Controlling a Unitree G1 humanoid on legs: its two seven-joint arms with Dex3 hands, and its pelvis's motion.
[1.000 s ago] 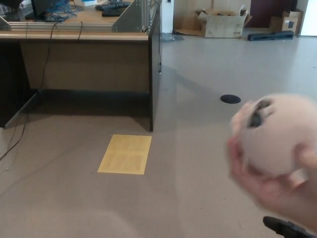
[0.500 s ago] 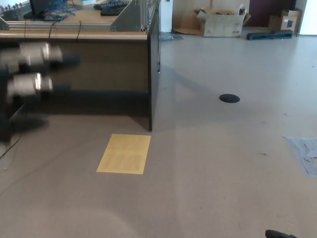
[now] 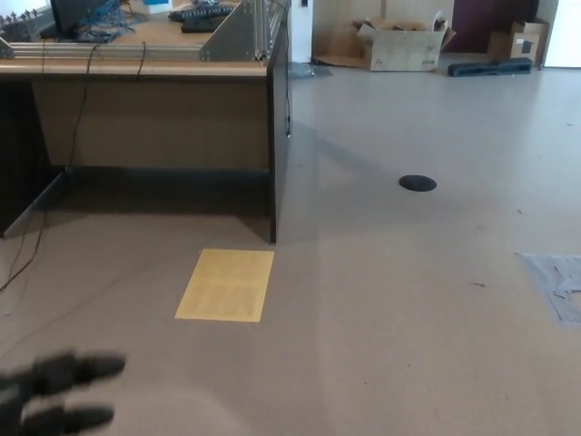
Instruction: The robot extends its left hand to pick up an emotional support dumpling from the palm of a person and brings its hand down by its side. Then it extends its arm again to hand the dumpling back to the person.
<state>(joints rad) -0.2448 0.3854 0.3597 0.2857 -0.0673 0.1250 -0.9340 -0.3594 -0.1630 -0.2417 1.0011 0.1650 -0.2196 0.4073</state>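
Observation:
My left hand (image 3: 50, 400) shows at the bottom left corner, blurred by motion, low over the floor. Its two black fingers (image 3: 83, 368) stretch out to the right, apart from each other, and nothing is seen between them. No dumpling appears anywhere in the head view. No person's hand is in the picture. My right hand is out of the picture.
A wooden desk (image 3: 154, 68) with cables and metal frames stands at the upper left. On the grey floor lie a yellow sheet (image 3: 225, 284), a round black disc (image 3: 418, 183) and crumpled plastic (image 3: 558, 282) at the right edge. Cardboard boxes (image 3: 404, 44) stand at the back.
The person's hand holding the white dumpling, at the right a second ago, has left the view. My left hand dropped from the upper left to the bottom left corner.

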